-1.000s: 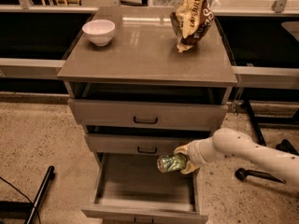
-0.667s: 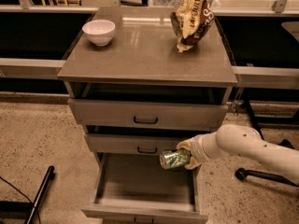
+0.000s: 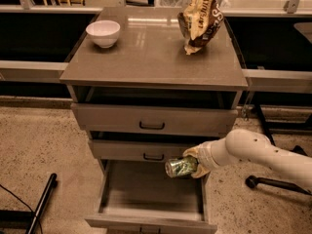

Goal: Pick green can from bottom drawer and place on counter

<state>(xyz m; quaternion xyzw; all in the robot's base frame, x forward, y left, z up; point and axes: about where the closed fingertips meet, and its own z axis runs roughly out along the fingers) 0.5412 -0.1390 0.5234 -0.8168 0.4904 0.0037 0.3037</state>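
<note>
Camera view, looking down at a three-drawer cabinet. The bottom drawer is pulled open toward six o'clock, and what shows of its floor is bare. The green can lies on its side in the air above the drawer's right half, at about five o'clock from the centre of the scene, level with the front of the middle drawer. The pincer is clenched around the can's right end, on a pale arm reaching in from four o'clock.

Compared with a second ago, the can has risen a little and drifted slightly toward three o'clock, with the arm's joint lifting too. It looks clear of the drawer, so the pick seems done and the carry upward has begun.

The desk sits well above, at twelve o'clock. A white bowl stands at its ten o'clock corner and a chip bag at one o'clock. The stretch between them looks free for setting the can down.
</note>
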